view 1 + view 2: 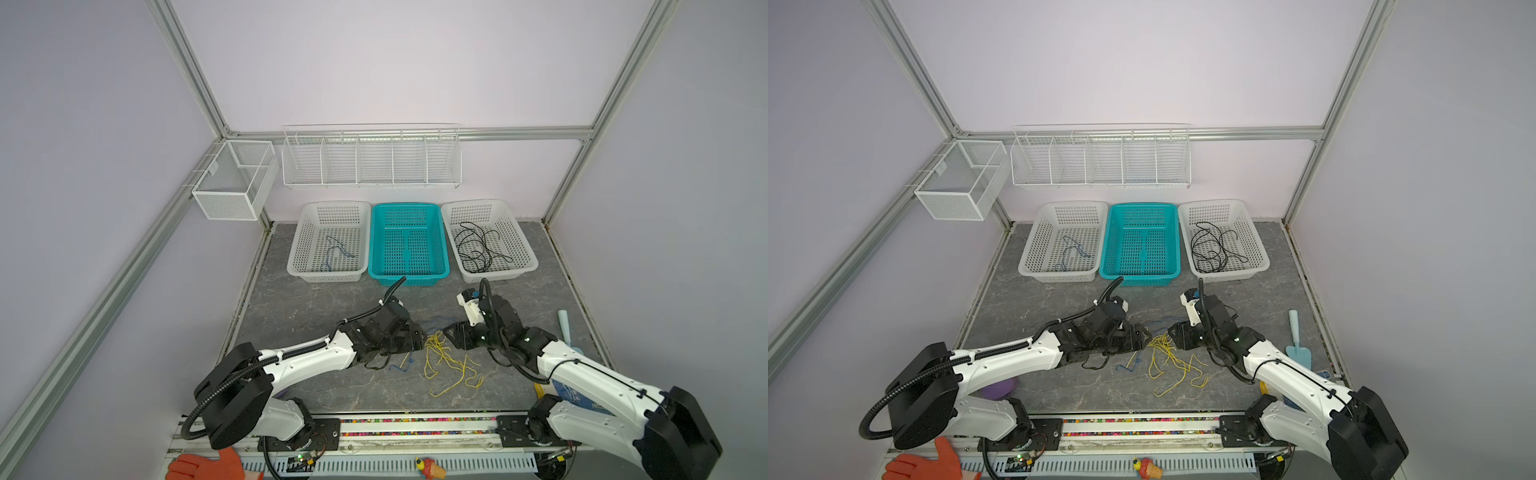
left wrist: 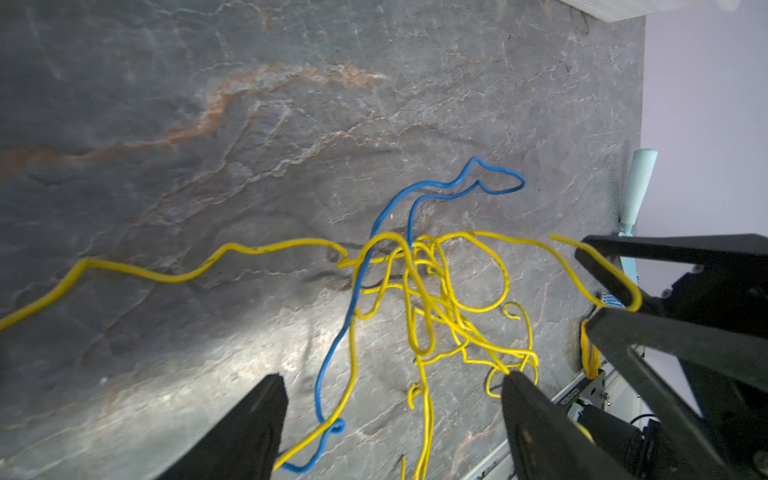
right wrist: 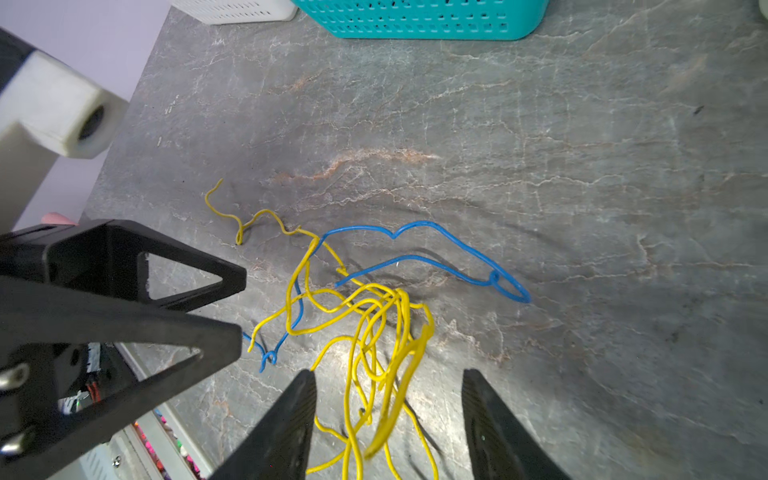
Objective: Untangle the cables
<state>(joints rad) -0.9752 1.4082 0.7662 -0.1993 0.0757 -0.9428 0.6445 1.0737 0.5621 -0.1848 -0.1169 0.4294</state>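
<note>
A tangle of yellow cables (image 1: 446, 361) lies on the grey table between my two grippers, with a blue cable (image 1: 440, 321) threaded through it. My left gripper (image 1: 422, 338) stands open at the tangle's left edge; in the left wrist view a blue and a yellow strand run between its fingers (image 2: 249, 428) untouched. My right gripper (image 1: 449, 333) is open at the tangle's right edge, yellow strands (image 3: 374, 324) hanging loose between its fingers (image 3: 494, 424). A yellow loop (image 2: 615, 282) reaches between the right fingers. Black cables (image 1: 478, 249) lie in the right white basket, a blue one (image 1: 338, 249) in the left.
Three baskets stand in a row at the back: white (image 1: 303, 249), teal (image 1: 409, 243), white (image 1: 523, 249). A pale blue trowel (image 1: 564, 328) lies at the right edge, a purple bowl (image 1: 998, 388) under the left arm, an orange glove (image 1: 208, 465) at the front.
</note>
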